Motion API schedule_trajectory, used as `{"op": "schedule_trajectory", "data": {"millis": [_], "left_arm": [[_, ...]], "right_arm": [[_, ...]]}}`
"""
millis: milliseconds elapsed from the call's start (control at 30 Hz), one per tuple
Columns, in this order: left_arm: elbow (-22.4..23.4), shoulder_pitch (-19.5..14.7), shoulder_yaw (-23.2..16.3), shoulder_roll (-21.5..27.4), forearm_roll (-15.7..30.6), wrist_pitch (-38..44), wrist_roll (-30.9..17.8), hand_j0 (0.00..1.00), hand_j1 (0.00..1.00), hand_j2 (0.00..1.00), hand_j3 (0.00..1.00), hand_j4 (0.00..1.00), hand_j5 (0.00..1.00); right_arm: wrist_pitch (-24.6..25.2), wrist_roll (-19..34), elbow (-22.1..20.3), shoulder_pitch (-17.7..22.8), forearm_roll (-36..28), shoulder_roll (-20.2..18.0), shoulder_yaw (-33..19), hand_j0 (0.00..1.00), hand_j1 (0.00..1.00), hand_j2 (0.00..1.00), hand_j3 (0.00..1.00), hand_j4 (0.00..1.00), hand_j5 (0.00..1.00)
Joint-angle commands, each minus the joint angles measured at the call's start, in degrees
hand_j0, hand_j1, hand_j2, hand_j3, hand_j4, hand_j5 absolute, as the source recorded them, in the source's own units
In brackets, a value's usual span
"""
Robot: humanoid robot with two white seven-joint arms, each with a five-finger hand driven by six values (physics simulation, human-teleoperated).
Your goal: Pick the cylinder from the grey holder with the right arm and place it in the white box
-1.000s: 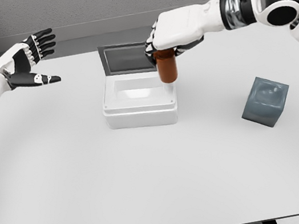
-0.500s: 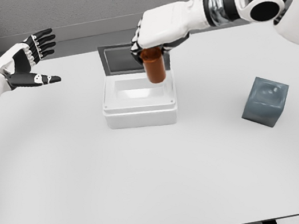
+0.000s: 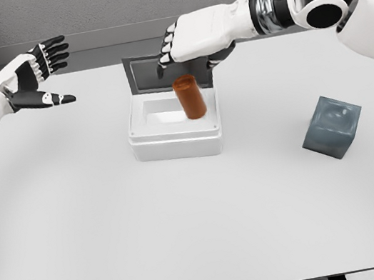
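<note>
Right hand [image 3: 191, 38], fingers spread (holding nothing), hovers above tilted brown cylinder [image 3: 190, 97] inside white box [image 3: 175, 142].

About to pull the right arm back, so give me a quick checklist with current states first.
1. Cylinder out of the right hand: ok, a gap shows, fingers relaxed.
2. Cylinder over the white box opening: ok.
3. Cylinder settled on the box floor: cannot tell, it is tilted.
4. Box lid upright behind: ok.
5. Grey holder empty, on the table: ok.
6. Left hand open, away from the box: ok.
</note>
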Motion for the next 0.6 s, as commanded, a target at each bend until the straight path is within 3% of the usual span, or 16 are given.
{"op": "schedule_trajectory", "data": {"millis": [0, 200, 300, 367, 400, 467, 500, 567], "left_arm": [[-0.04, -0.09, 0.00, 0.04, 0.33, 0.00, 0.00, 1.00, 1.00, 1.00, 1.00, 1.00, 1.00], [-0.04, -0.09, 0.00, -0.04, 0.33, 0.00, 0.00, 1.00, 1.00, 1.00, 1.00, 1.00, 1.00], [-0.65, -0.26, -0.70, -0.57, 0.33, 0.00, 0.00, 1.00, 1.00, 1.00, 1.00, 1.00, 1.00], [-0.83, -0.61, -1.67, -0.83, 0.33, 0.00, 0.00, 1.00, 1.00, 1.00, 1.00, 1.00, 1.00], [-0.74, -0.70, -1.76, -1.36, 0.33, 0.00, 0.00, 1.00, 1.00, 1.00, 1.00, 1.00, 1.00], [-0.83, -1.05, -2.46, -1.63, 0.33, 0.00, 0.00, 1.00, 1.00, 1.00, 1.00, 1.00, 1.00], [-0.83, -1.58, -2.99, -2.59, 0.33, 0.00, 0.00, 1.00, 1.00, 1.00, 1.00, 1.00, 1.00], [-0.74, -1.93, -3.07, -3.38, 0.33, 0.00, 0.00, 1.00, 1.00, 1.00, 1.00, 1.00, 1.00]], "right_arm": [[0.15, -0.02, -0.11, 0.00, 0.07, 0.00, -0.22, 1.00, 1.00, 1.00, 1.00, 1.00, 1.00], [0.15, -0.02, -1.42, 0.09, -0.28, -0.79, -0.49, 1.00, 1.00, 1.00, 1.00, 1.00, 1.00], [0.15, -0.02, -9.68, 1.23, -0.72, -7.73, -4.00, 1.00, 1.00, 1.00, 1.00, 1.00, 1.00], [0.15, -0.02, -16.71, 3.86, -4.32, -15.20, -7.43, 1.00, 1.00, 1.00, 1.00, 1.00, 1.00], [0.15, -0.02, -18.56, 5.62, -6.08, -18.36, -9.18, 1.00, 1.00, 1.00, 1.00, 1.00, 1.00], [0.15, -0.02, -23.21, 12.64, -10.12, -23.98, -19.01, 1.00, 1.00, 1.00, 1.00, 1.00, 1.00], [0.15, -0.02, -25.59, 18.27, -12.14, -26.72, -25.34, 1.00, 1.00, 1.00, 1.00, 1.00, 1.00], [0.15, -0.02, -26.04, 29.52, -14.25, -27.25, -37.21, 1.00, 1.00, 1.00, 1.00, 1.00, 1.00]]}}
